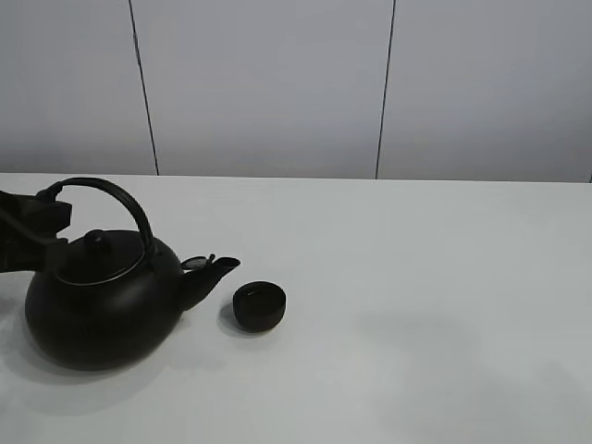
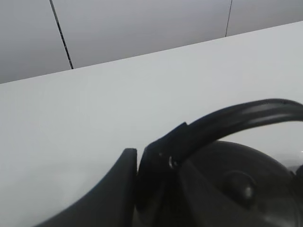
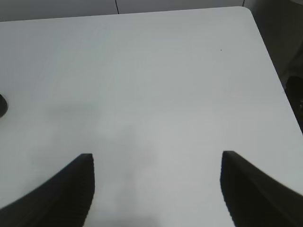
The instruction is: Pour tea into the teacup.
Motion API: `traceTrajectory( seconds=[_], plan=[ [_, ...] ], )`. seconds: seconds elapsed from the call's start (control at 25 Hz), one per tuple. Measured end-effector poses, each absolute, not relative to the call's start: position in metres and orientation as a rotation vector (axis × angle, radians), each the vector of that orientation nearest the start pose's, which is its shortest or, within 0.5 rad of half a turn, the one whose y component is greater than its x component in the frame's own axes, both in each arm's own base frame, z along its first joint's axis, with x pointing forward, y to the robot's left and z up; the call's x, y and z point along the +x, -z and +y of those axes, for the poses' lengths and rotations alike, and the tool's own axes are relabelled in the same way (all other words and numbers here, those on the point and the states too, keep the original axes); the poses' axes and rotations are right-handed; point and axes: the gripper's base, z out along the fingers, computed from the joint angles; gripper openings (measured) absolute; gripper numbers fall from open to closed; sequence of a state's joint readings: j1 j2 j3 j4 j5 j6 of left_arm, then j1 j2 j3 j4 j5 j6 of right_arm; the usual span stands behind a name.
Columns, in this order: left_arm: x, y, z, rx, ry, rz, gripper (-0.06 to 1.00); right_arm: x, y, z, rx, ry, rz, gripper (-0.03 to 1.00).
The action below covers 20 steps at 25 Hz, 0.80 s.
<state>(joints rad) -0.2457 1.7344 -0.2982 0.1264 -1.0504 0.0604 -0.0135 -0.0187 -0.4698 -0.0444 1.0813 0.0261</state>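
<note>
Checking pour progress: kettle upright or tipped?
Upright: the kettle sits flat on the table, spout short of the teacup.

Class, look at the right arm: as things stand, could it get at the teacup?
Probably yes. The right gripper hangs with jaws open over bare table, and nothing stands between it and the teacup; only the kettle spout is close by.

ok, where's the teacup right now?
In the exterior high view the teacup stands upright on the white table, left of centre, just right of the kettle and below its spout.
</note>
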Motion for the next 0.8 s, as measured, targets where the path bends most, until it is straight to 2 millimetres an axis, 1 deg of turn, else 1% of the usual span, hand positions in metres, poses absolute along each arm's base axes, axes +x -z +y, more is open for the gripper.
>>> traceTrajectory(
  seconds=[0.16,0.32,0.4,0.6,0.8],
  plan=[
    [0.228,-0.128,-0.067,0.398,0.200,1.819,0.19,-0.005,-0.267,-0.003,0.043,0.046,2.075,0.51],
    [0.224,-0.131,-0.067,0.387,0.207,1.792,0.29,-0.005,-0.267,-0.003,0.043,0.046,2.075,0.51],
    [0.224,-0.131,-0.067,0.383,0.209,1.792,0.32,-0.005,-0.267,-0.003,0.043,0.046,2.075,0.51],
    [0.222,-0.130,-0.068,0.405,0.222,1.790,0.33,-0.005,-0.267,-0.003,0.043,0.046,2.075,0.51],
    [0.209,-0.123,-0.065,0.400,0.234,1.842,0.34,-0.005,-0.267,-0.003,0.043,0.046,2.075,0.51]
  ],
)
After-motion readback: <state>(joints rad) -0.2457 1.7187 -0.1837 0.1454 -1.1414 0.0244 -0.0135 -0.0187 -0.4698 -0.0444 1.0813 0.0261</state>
